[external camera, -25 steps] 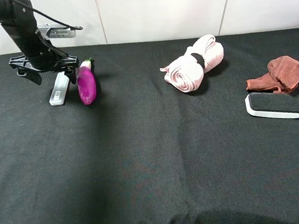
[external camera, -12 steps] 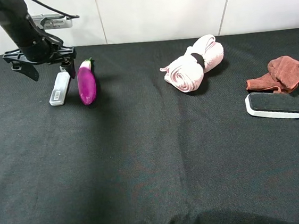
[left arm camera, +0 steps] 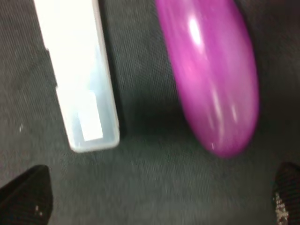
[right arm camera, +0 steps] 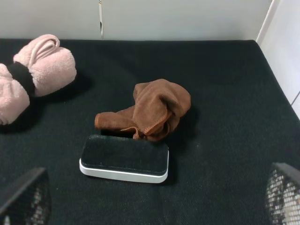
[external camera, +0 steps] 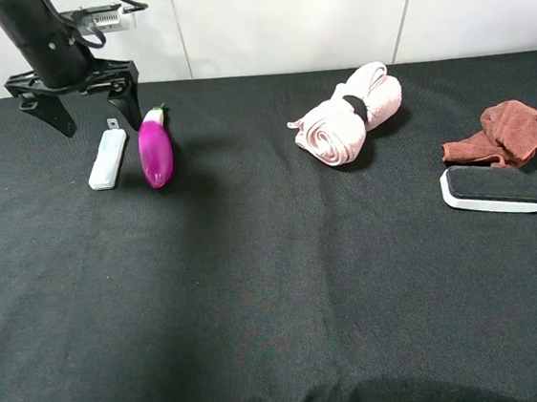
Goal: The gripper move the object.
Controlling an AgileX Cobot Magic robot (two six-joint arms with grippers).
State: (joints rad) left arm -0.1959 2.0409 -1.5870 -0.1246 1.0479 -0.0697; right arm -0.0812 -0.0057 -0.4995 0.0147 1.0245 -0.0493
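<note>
The left tool (external camera: 94,112) hangs with its two black fingers spread wide and nothing between them. It is raised above the far end of the object (external camera: 108,158) and touches neither it nor the worktop (external camera: 280,305).

The object lies flat on the black cloth at the far left. It is a slim, elongated translucent-white case with rounded corners and a small holed tab at the end nearest the tool. In the blurred left wrist view its milky plastic shows a paler rectangular patch near the plain end.

Just beside it, on its right in the exterior high view and apart by a narrow strip of cloth, lies a glossy purple eggplant (external camera: 156,150) of about the same length.

The right tool (right arm camera: 152,202) is also spread wide and empty. It faces a board eraser (right arm camera: 124,158) that touches a crumpled brown cloth (right arm camera: 152,110), with a rolled pink towel (right arm camera: 33,75) further off.
</note>
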